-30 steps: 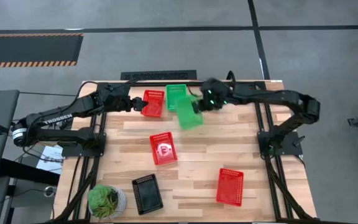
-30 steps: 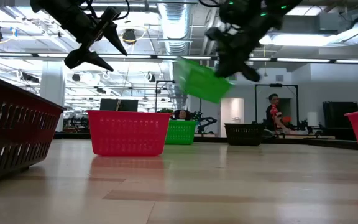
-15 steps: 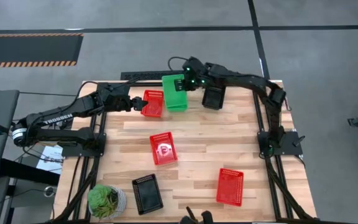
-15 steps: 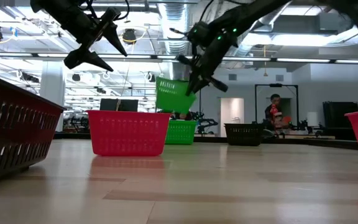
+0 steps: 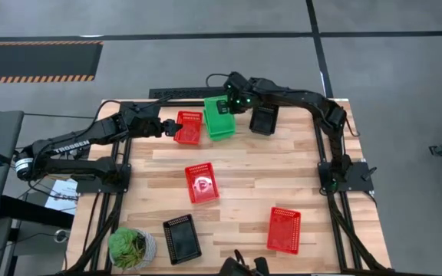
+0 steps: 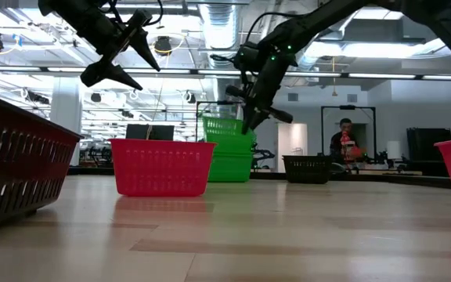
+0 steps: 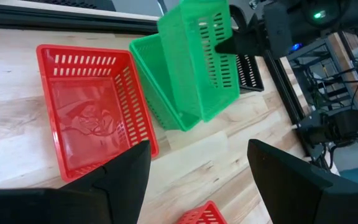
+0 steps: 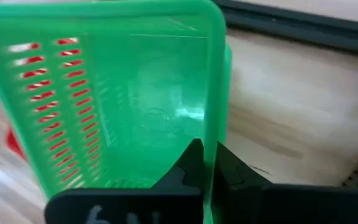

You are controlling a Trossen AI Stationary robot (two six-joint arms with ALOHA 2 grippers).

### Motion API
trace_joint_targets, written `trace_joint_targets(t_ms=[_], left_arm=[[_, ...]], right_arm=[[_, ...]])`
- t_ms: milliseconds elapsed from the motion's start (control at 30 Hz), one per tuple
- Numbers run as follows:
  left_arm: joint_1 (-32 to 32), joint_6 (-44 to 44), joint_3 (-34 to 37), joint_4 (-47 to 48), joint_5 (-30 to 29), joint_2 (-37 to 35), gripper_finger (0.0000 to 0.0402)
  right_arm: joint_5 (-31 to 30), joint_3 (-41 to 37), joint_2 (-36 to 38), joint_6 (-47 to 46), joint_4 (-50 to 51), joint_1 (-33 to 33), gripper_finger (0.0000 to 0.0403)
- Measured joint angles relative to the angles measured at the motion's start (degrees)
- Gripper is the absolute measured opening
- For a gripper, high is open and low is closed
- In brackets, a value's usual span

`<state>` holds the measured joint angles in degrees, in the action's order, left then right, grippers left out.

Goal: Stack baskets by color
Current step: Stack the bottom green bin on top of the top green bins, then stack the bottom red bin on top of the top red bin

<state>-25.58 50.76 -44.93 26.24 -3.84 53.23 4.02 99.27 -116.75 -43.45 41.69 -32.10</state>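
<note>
The right gripper (image 5: pixel 231 104) is clamped on the rim of a green rectangular plastic mesh basket (image 5: pixel 219 116) at about twelve o'clock on the wooden slatted table (image 5: pixel 244 184), its fingers (image 8: pixel 194 163) pinching the basket's wall (the wrist view shows them pressed together on the thin green edge). That held basket sits tilted, partly nested in a second green mesh basket (image 7: pixel 160 87) resting on the table below it.

Just beside the green pair, toward nine o'clock, lies a red rectangular mesh basket (image 5: pixel 189 127). The left gripper (image 5: pixel 166 129) hangs near that red basket's outer side, its fingers (image 7: pixel 120 177) spread apart and holding nothing.

Toward three o'clock of the green pair stands a black mesh basket (image 5: pixel 263 120). Another red mesh basket (image 5: pixel 202 182) lies at the table's middle, a third red one (image 5: pixel 284 229) at about five o'clock, and a second black one (image 5: pixel 182 238) at about seven o'clock, just beside a round potted green plant (image 5: pixel 131 247) in the corner.
</note>
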Motion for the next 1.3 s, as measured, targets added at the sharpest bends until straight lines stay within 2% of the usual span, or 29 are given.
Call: trace_joint_targets(t_ms=[367,800,933,1133,1300], left_arm=[[0.0,0.0,0.0,0.0,-0.1,0.0,0.0256],[0.0,0.0,0.0,0.0,-0.1,0.0,0.0256],[0.0,0.5,0.0,0.0,0.0,0.0,0.0256],[0.0,0.5,0.0,0.0,0.0,0.0,0.0256],[0.0,0.5,0.0,0.0,0.6,0.0,0.0256]], right_arm=[[1.2,-0.1,-0.8,6.3,3.9,-0.2,0.0022],[2.3,0.0,-0.7,9.5,4.8,-0.2,0.0071],[2.8,0.0,-0.7,10.7,4.8,-0.7,0.01],[5.2,0.0,-0.3,11.6,5.0,-2.4,0.0167],[5.2,0.0,4.4,14.4,6.5,-2.7,0.0205]])
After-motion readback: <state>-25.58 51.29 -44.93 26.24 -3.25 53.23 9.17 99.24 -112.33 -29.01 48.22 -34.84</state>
